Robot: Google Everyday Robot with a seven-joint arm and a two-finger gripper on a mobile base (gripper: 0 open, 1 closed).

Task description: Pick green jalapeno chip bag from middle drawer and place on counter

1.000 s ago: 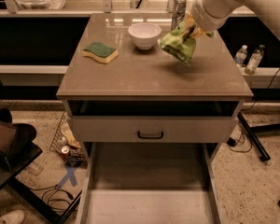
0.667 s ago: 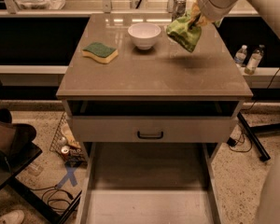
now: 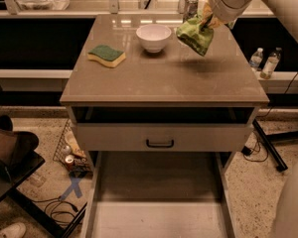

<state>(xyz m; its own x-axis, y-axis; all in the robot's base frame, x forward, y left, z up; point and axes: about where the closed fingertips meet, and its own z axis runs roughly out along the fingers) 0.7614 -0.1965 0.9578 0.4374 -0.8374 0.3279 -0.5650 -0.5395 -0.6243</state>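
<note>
While the crumpled, shiny light-green jalapeno chip bag (image 3: 194, 33) hangs clear above the glossy tan-grey counter (image 3: 164, 78), the two-finger gripper (image 3: 208, 18) is opening at its top corner. The bag trails toward 7 o'clock from the gripper with its long axis slanted, at 3 o'clock of the white bowl (image 3: 154, 36) and well apart from the pulled-out grey-beige middle drawer (image 3: 159, 217) at 6 o'clock. Compared with a second ago, the bag is higher and further toward 12 o'clock, and the bowl has not moved.
</note>
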